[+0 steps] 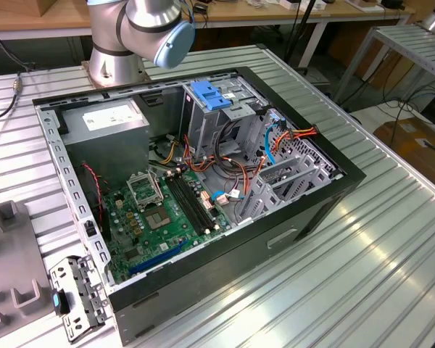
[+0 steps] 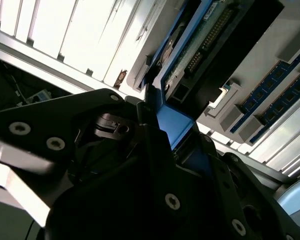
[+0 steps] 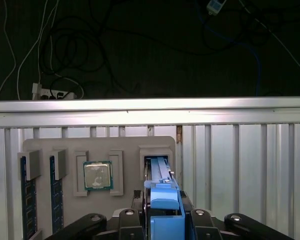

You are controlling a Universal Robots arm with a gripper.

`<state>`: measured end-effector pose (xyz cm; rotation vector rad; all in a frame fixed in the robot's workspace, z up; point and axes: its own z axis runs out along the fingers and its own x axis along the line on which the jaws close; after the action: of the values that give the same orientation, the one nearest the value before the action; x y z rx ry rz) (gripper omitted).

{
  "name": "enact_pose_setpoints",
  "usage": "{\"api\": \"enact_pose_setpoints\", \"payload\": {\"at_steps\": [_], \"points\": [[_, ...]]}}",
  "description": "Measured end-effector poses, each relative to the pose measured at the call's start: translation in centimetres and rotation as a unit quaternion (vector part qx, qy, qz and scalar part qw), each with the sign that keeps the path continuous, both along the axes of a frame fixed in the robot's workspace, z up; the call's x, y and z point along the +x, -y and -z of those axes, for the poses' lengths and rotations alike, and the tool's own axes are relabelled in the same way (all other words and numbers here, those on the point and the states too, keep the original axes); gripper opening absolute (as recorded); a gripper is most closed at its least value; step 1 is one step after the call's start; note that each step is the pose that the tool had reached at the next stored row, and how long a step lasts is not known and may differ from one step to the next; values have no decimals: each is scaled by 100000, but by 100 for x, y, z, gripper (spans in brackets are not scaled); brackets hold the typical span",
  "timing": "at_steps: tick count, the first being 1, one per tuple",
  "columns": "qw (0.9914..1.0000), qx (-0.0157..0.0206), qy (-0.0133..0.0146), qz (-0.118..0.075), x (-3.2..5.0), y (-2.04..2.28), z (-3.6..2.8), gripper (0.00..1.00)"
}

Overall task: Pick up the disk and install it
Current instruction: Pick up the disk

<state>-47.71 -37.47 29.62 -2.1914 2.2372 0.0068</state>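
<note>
looks like the pick-up step: pinching the disk (image 3: 160, 176) by its blue edge in the end effector (image 3: 163, 207), standing in a slot of the grey tray (image 3: 124, 145). likely needs a straight pull out.

We see the arm (image 1: 141, 22) as smooth silver-grey metal w/ rounded joints; one joint carries a pale blue end cap (image 1: 177, 42). Its base (image 1: 110, 65) is a grey cylinder w/ a flared foot. In both wrist views the pincer (image 3: 163, 220) is matte black, built of chunky plates w/ bright silver screws (image 2: 172, 201).
</note>
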Motion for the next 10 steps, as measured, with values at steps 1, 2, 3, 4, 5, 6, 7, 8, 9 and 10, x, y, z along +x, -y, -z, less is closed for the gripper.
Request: {"api": "enact_pose_setpoints", "payload": {"at_steps": [1,2,3,4,5,6,7,8,9,10], "points": [[100000,1,-2,1,0,0,0,37],[100000,1,1,2,0,0,1,37],[100000,2,1,1,0,0,1,37],[100000,1,-1,2,0,0,2,37],[100000,1,-2,1,0,0,3,37],[100000,-1,0,2,0,0,3,37],[100000,-1,1,0,0,0,3,37],[100000,4,6,2,0,0,3,37],[100000,8,17,1,0,0,2,37],[100000,9,17,0,0,0,0,37]]}}
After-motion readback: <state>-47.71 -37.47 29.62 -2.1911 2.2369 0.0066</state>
